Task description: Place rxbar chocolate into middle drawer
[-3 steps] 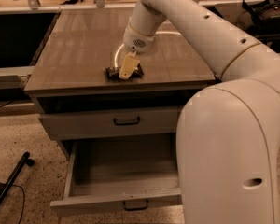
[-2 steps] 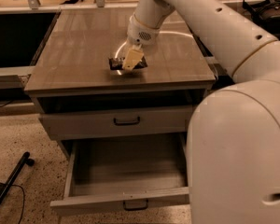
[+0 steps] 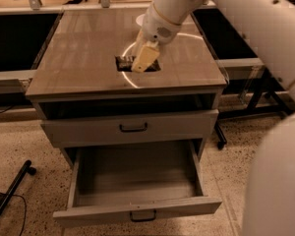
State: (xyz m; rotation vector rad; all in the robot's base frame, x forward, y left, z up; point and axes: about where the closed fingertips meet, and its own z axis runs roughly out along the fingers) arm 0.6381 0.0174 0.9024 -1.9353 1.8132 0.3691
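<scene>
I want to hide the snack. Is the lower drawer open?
Open. The middle drawer is pulled out, its bare floor showing. The tool holds the rxbar chocolate above the cabinet top.

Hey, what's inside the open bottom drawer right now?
Only the drawer floor shows, bare; its back strip is hidden beneath the upper drawer front. The rxbar is above the cabinet top, partly covered by the gripper holding it.
</scene>
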